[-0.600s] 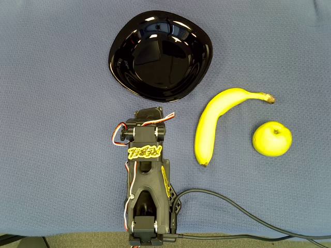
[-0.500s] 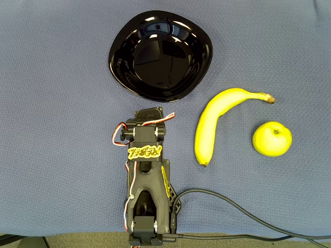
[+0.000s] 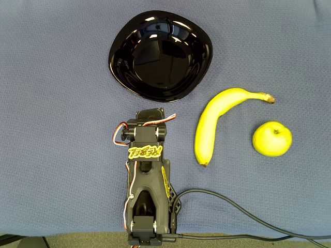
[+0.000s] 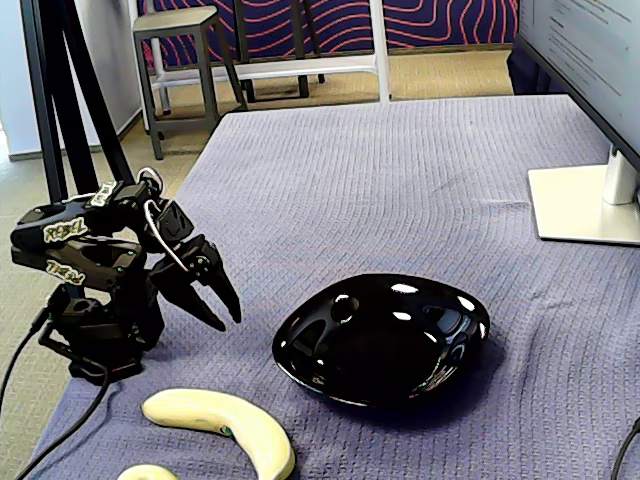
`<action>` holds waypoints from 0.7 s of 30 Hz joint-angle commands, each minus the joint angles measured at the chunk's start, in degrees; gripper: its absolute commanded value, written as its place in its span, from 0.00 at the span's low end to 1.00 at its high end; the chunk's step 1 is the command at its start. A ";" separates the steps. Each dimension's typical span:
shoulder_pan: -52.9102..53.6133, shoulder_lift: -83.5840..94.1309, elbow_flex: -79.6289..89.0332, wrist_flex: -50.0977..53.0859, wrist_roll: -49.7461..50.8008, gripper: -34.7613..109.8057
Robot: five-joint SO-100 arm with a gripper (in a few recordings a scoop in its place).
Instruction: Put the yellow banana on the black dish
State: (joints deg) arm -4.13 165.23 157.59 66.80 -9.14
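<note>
glossy black dish (image 3: 160,54), smooth yellow banana (image 3: 214,121), matt textured blue cloth (image 3: 57,129)

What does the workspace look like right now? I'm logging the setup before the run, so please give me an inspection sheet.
Surface: table covered with a blue-grey textured cloth, flat.
Job's things: yellow banana lies on the cloth, right of the arm in the overhead view; black dish holds nothing and sits apart from the banana.
Clutter: yellow-green apple right of the banana, not touching it.
Grippers: gripper has its jaws parted, holds nothing, and points toward the dish.
Cables: black cable runs from the arm's base to the right edge; red and white wires on the arm.
Surroundings: monitor stand on the table, stool behind.
</note>
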 commanded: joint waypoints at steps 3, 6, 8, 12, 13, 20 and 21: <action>0.44 -5.27 -7.29 -0.09 3.08 0.25; 1.23 -13.54 -13.36 -0.18 6.50 0.25; 1.67 -18.46 -17.67 -0.18 6.86 0.27; 1.14 -22.24 -22.76 -0.18 -1.49 0.27; 1.05 -23.29 -24.17 -0.18 -4.31 0.24; 0.79 -32.96 -33.66 3.43 -31.99 0.26; 1.41 -34.54 -34.80 3.87 -34.63 0.26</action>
State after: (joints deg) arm -3.69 134.56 129.29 68.91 -32.08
